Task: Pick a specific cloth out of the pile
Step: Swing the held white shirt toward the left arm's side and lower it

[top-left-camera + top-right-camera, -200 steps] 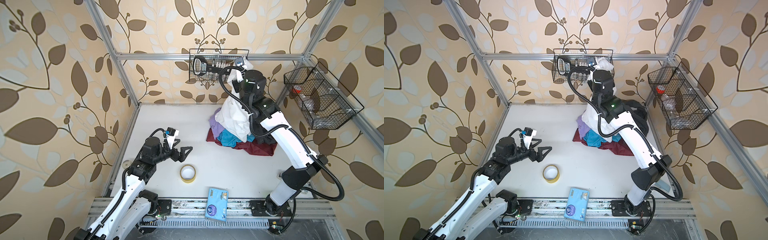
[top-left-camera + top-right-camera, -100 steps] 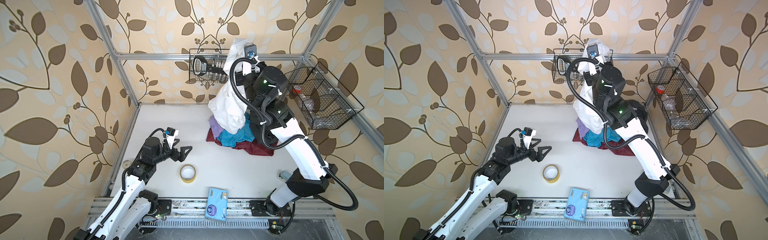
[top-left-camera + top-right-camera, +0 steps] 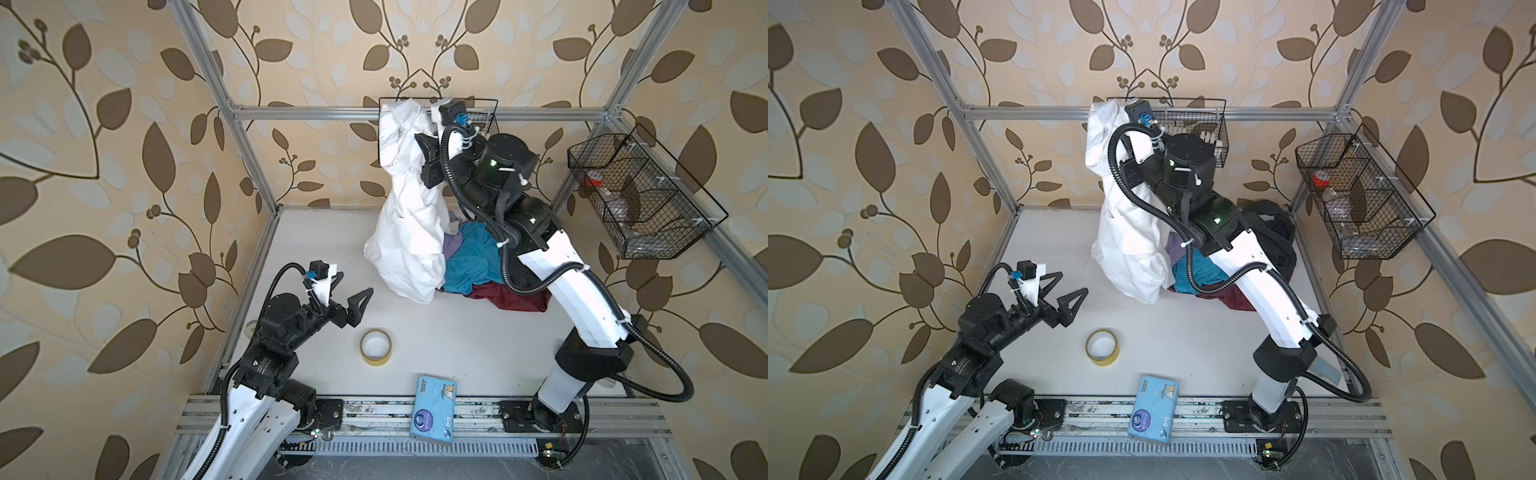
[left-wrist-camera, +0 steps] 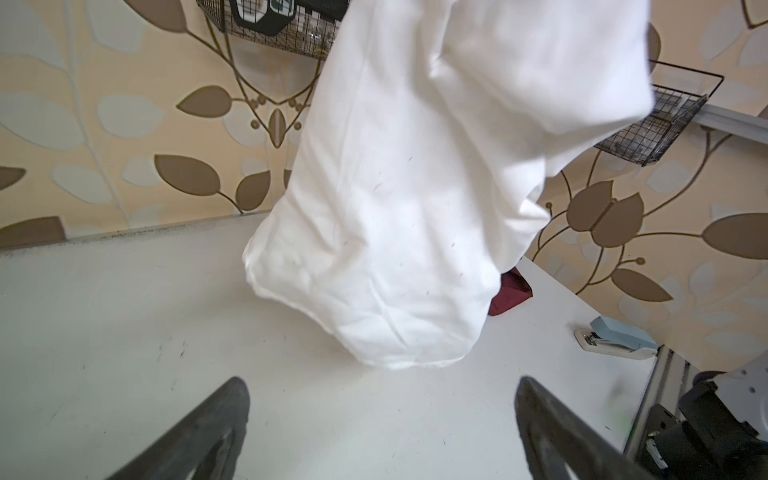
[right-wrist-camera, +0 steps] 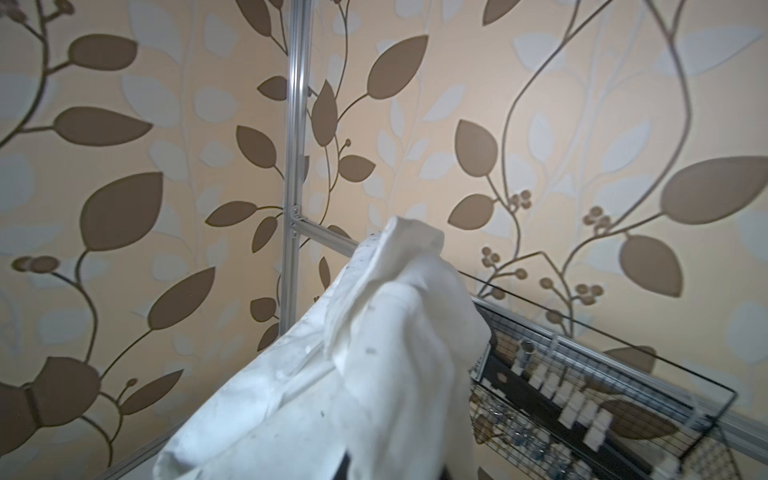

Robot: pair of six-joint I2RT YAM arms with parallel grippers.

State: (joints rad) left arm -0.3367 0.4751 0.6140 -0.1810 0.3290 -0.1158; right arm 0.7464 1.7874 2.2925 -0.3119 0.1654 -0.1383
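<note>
r arm (image 3: 570, 286) high (w/ cloth (image 3: 409, 235))

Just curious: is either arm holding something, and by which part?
The right gripper holds the white shirt by its bunched upper end; the left gripper is empty.

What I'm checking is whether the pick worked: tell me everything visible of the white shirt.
The white shirt is thin, crumpled fabric with small dark specks. It hangs long and bunched from the shut right gripper, held high by the back wire basket, its top folded over the grip. Its lower end reaches down to the table beside the pile; whether it touches either is unclear.
</note>
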